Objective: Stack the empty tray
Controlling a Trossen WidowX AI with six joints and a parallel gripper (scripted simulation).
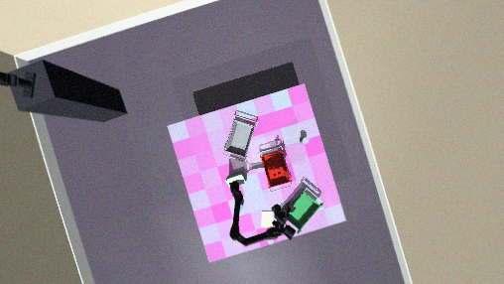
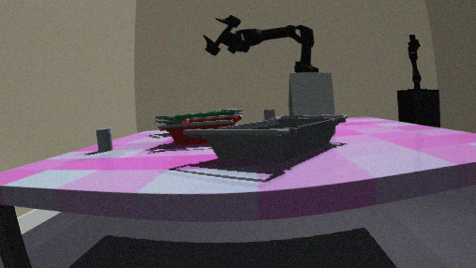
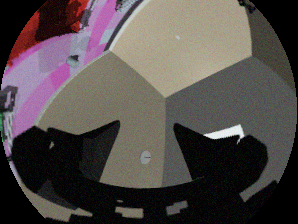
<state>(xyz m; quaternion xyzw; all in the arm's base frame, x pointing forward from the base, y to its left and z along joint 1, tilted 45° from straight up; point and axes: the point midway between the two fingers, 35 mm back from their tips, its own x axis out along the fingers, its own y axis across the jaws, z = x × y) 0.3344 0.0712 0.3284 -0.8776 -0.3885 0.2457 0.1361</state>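
Observation:
A red tray (image 1: pixel 276 168) (image 2: pixel 187 135) stands near the middle of the table, with wire bars at its ends; its interior looks uneven and dark in places. It also shows at the top left of the wrist view (image 3: pixel 22 37). A grey tray (image 1: pixel 241 135) (image 2: pixel 276 141) stands beside it, with wire out past its ends. A green tray (image 1: pixel 305 209) (image 2: pixel 206 114) stands on the red tray's other side, near my gripper. Which trays hold blocks I cannot tell for certain. My gripper (image 1: pixel 286 221) (image 2: pixel 212 28) (image 3: pixel 147 124) is open and empty, raised high above the table.
A small grey cylinder (image 1: pixel 304 139) (image 2: pixel 104 140) stands near the table's edge. Another short cylinder (image 2: pixel 269 114) is farther back. My arm's pedestal (image 2: pixel 310 94) stands behind the grey tray in the exterior view. A second arm on a black stand (image 2: pixel 418 108) is far off.

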